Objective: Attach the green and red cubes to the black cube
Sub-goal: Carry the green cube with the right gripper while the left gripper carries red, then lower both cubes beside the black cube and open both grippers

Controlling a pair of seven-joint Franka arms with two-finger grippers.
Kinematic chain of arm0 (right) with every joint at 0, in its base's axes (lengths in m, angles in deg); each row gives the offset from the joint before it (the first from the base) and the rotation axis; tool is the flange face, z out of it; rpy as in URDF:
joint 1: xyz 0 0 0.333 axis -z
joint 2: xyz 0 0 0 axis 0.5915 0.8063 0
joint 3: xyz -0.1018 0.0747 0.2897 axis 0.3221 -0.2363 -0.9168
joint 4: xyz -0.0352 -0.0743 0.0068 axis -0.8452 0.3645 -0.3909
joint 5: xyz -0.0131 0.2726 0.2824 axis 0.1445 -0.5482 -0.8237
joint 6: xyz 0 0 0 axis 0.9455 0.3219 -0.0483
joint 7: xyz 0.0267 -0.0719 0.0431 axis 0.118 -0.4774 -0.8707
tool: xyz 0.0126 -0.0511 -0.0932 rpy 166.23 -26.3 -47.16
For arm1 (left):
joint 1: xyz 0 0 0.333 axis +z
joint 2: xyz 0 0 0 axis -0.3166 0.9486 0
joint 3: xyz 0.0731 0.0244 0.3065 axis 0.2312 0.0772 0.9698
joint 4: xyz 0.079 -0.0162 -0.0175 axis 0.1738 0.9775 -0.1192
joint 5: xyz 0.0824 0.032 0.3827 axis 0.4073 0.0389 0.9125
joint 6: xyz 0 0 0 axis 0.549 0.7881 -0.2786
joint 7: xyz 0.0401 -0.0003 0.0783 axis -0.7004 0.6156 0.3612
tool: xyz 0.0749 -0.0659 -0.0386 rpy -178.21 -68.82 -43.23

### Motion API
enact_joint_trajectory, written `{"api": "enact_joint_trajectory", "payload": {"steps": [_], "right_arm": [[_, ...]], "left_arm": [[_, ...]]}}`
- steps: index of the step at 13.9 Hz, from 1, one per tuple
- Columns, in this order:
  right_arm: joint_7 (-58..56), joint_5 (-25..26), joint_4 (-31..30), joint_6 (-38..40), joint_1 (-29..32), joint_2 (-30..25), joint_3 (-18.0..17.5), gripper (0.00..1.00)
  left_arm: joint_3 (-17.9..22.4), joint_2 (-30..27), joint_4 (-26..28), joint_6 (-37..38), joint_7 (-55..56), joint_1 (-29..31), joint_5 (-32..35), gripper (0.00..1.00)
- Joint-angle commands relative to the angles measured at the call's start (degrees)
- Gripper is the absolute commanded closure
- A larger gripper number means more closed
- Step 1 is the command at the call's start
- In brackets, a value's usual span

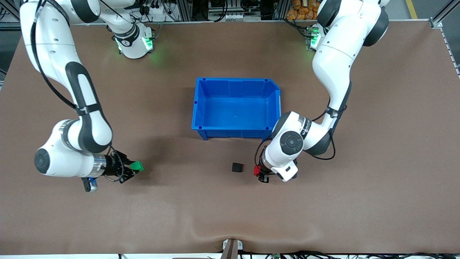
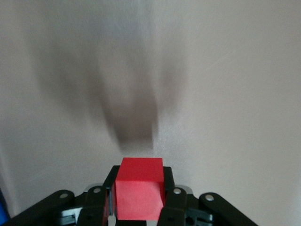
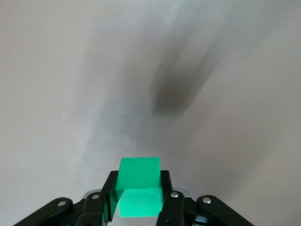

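Green cube (image 1: pixel 137 166): lower left of front view, clamped in right gripper (image 1: pixel 132 168) jaws, well apart from black cube.
Red cube (image 1: pixel 256 170): lower centre, clamped in left gripper (image 1: pixel 259 173) jaws, just beside black cube, not touching.
Black cube (image 1: pixel 237 167): alone on table (image 1: pixel 377 180), nearer front camera than blue bin (image 1: pixel 201 108).
Handling: likely light, rigid, matte; best gripped on opposite flat faces.
Right arm pose: folded low, wrist pointing mostly down, slightly toward centre.
Left arm pose: elbow bent, wrist pointing down.
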Motion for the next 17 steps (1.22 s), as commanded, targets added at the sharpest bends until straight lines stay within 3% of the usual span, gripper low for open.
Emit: {"api": "enact_joint_trajectory", "payload": {"steps": [1,11,17], "right_arm": [[6.4,-2.2,2.1,-3.9,-2.1,2.0,0.2,1.00],[29.5,-2.8,2.6,-18.3,-13.8,6.7,0.3,1.00],[44.3,-2.6,9.9,-20.4,-19.9,11.5,0.4,1.00]], "left_arm": [[0.2,2.7,-3.4,-1.0,0.7,-1.3,-1.1,1.00],[0.5,5.3,-3.6,-1.8,0.3,-3.8,-1.1,1.00],[0.7,5.5,-3.6,-5.1,-0.4,-3.8,-1.1,1.00]]}}
